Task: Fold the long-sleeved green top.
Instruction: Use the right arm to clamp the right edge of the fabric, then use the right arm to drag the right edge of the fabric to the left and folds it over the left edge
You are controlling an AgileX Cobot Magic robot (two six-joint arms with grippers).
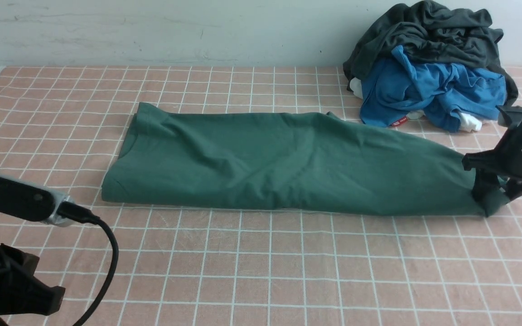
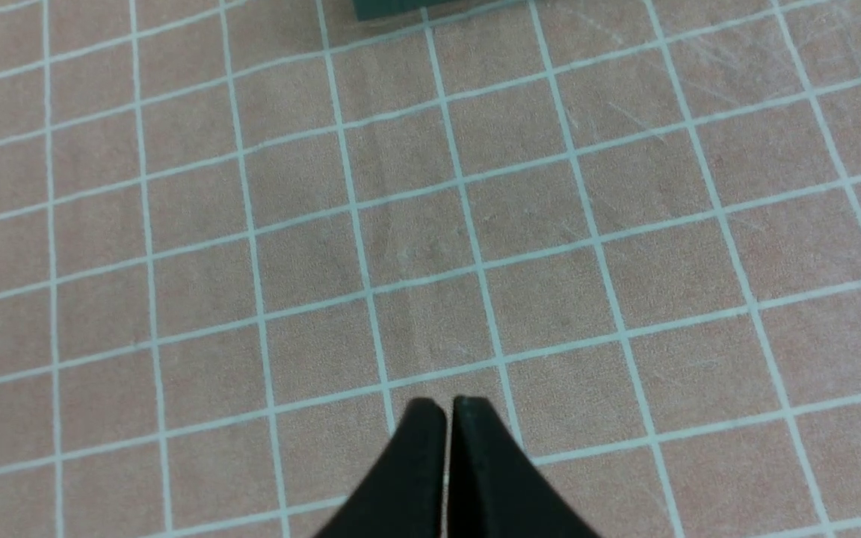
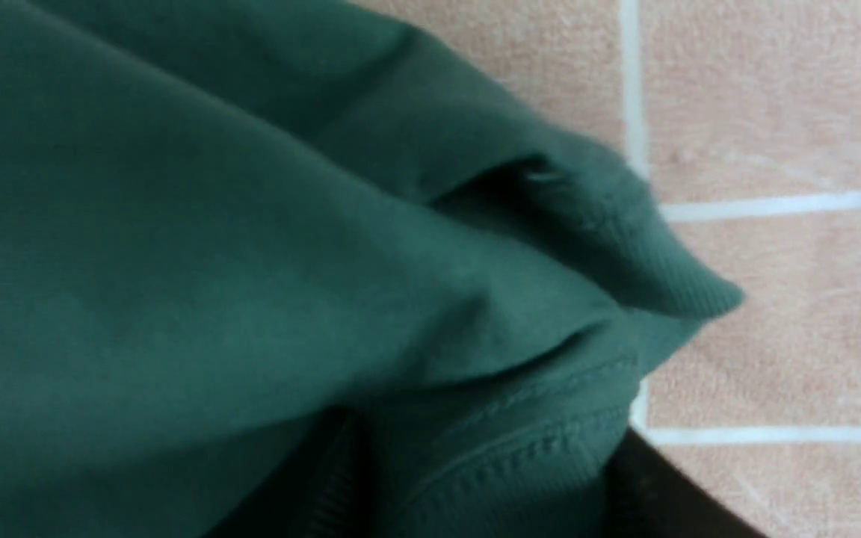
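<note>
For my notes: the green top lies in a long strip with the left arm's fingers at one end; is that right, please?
Not quite: the front view shows the right arm's fingers, not the left's, at one end of the green top.

Left gripper [image 2: 449,409] hovers with jaws together; right gripper [image 1: 492,198] low, jaws closing.

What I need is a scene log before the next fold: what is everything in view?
green long-sleeved top: one, dark green, folded into a long strip across mid-table.
charcoal garment: one, dark grey, top of the far-right heap.
blue garment: one, bright blue, same heap, underneath.
white cloth: bits, white, under the blue garment.
tablecloth: one, pink with white grid, covering the table.
left tool: one, black, shut, near left, off the top.
right tool: one, black, at the top's right end.
</note>
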